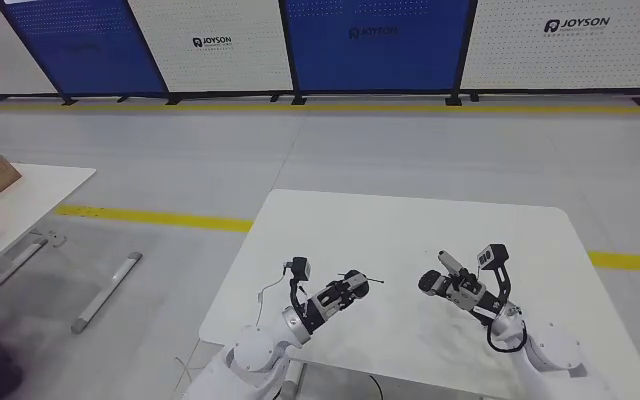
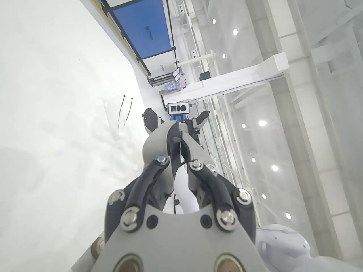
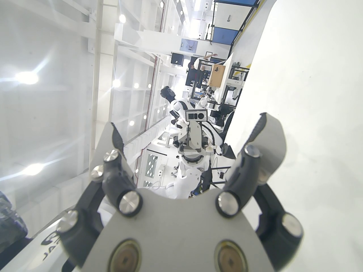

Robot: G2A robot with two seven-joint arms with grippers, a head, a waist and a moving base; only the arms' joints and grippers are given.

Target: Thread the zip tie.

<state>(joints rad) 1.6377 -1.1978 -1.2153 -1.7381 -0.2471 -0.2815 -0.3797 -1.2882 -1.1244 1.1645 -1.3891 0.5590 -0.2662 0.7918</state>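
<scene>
- Locate the white surface [image 1: 420, 230] first. It has rounded corners and carries both arms over its near half.
- Note the left arm [image 1: 300, 320]. It rises from the near left edge of the surface and slants inward toward the middle.
- Note the right arm [image 1: 505, 312]. It rises from the near right edge and slants inward, so the 2 arms point toward each other with a stretch of bare surface between them.
- Check the right pincer [image 3: 189, 128]. Its 2 fingers [image 3: 265, 123] stand wide apart and grip nothing. It hangs above the surface and faces the left arm's pincer across the gap.
- Check the left pincer [image 2: 177, 131]. Its fingers are pressed together on the zip tie [image 2: 179, 145], and it is held off the surface, aimed at the right arm.
- Find the zip tie in that clamp. In the left wrist view you see it edge-on, as a thin dark strip standing between the 2 finger pads. You cannot tell from these views which end of the strip is the head.
- Find the 2 spare zip ties [image 2: 124, 111] on the surface. They are thin and black, lie side by side and nearly parallel, and have their small heads at the same end. They lie well apart from the left pincer and neither pincer touches them.
</scene>
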